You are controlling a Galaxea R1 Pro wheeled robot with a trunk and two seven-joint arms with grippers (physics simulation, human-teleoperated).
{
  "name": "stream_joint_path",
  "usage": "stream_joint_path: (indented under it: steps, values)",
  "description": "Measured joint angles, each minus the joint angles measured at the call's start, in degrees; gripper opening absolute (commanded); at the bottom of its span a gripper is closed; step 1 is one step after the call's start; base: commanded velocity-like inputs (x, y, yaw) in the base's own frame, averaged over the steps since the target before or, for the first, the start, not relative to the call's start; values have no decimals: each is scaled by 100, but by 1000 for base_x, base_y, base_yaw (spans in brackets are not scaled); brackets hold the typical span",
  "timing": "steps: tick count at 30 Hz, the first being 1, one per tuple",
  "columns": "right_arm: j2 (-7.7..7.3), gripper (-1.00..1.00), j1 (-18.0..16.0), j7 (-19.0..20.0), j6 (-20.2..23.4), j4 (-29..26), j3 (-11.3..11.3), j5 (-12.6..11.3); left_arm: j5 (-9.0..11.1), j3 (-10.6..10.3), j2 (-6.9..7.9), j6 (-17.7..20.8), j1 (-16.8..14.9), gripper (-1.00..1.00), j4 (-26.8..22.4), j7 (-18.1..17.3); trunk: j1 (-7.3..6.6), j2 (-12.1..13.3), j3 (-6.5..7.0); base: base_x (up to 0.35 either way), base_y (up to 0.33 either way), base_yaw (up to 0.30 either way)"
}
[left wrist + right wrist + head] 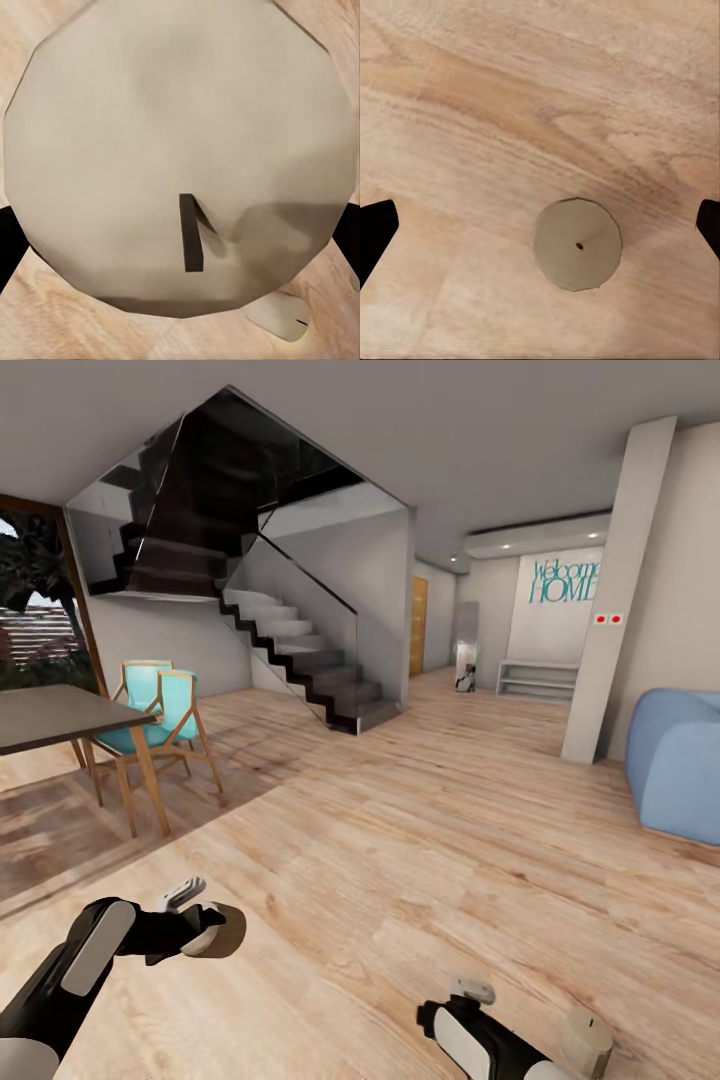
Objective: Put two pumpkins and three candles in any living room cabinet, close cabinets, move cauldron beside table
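Nearest, well in front of the staircase (300, 650), both arms hang low over the wood floor (400, 860). The left gripper (205, 930) is clamped on a pale held candle (150, 135). A dark fingertip presses each side of it in the left wrist view. Its wick end faces back along the fingers toward the wrist, and its long axis is roughly upright rather than level. Past its edge in the left wrist view a second pale candle shape (281, 315) sits on the boards. I cannot tell whether it is the same one the other arm is over.

The right gripper (541, 229) has its fingers wide apart and holds nothing. It is above the floor candle (577, 244), which stands upright on the boards with its wick pointing straight up. In the head view this candle (585, 1042) is hidden beneath the right gripper, farther from the staircase than the held one.

Farther off, left of the staircase foot, a dark dining table (50, 715) stands with turquoise chairs (160, 710) tucked beside it. Right of the staircase, a blue sofa (680, 760) sits against a pale pillar (620, 590). Beyond the staircase, down the hall, a low shelf (540, 680) stands under "Welcome HOME" lettering (565, 580).
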Motion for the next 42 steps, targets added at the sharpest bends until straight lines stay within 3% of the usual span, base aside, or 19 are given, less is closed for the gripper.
stream_joint_path:
  steps: [4,14,19,24,29,42]
  values:
    - [-4,100,-1,231,-35,196,-3,11,0,0,-8,0,0,-100,0,-1,88,-161,-72,0,0,0]
    - [-40,100,-1,319,-307,268,-45,-17,9,0,-8,0,0,-100,0,-13,118,-182,-292,0,0,0]
    - [-63,100,-2,903,-306,321,-69,-71,15,6,10,0,0,-100,7,-26,131,-189,-403,0,0,0]
    - [-51,100,-3,1156,-325,893,-85,-63,18,9,-5,12,0,-100,5,-34,144,-196,-514,0,0,0]
    - [-55,100,-3,1180,-349,1041,-95,-66,30,9,-8,16,0,-100,8,-42,157,-202,-625,0,0,0]
    - [-69,100,-4,1183,-424,1054,-108,-78,24,5,-11,14,-1,-100,-34,-42,156,-203,-626,10,-46,0]
